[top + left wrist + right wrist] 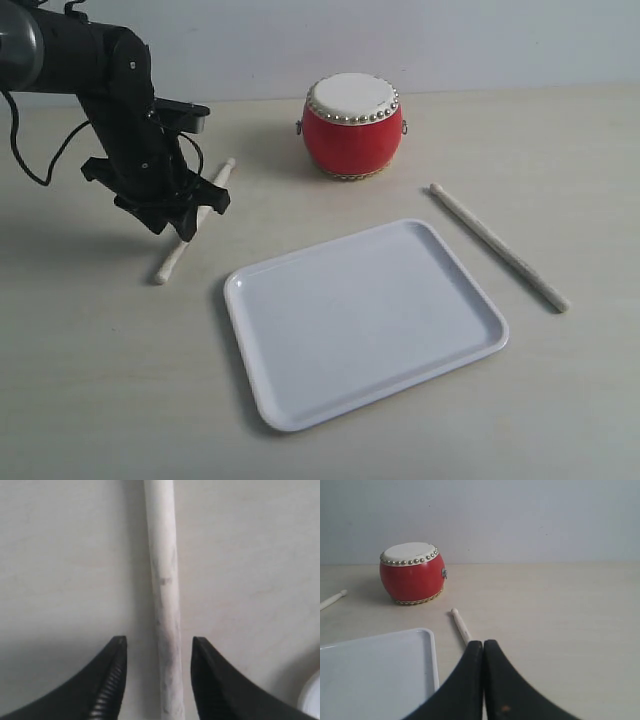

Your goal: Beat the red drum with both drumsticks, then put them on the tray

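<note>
Straddling the left stick (162,580), the left hand (159,642) has its fingers spread, one on each side of the shaft, with a gap on both sides. That stick lies flat on the tabletop (560,400), left of the tray (365,320). The right hand (483,647) is pressed together and empty, the right stick (497,245) running ahead of it beside the tray. The drum (352,125) stands upright behind the tray.
</note>
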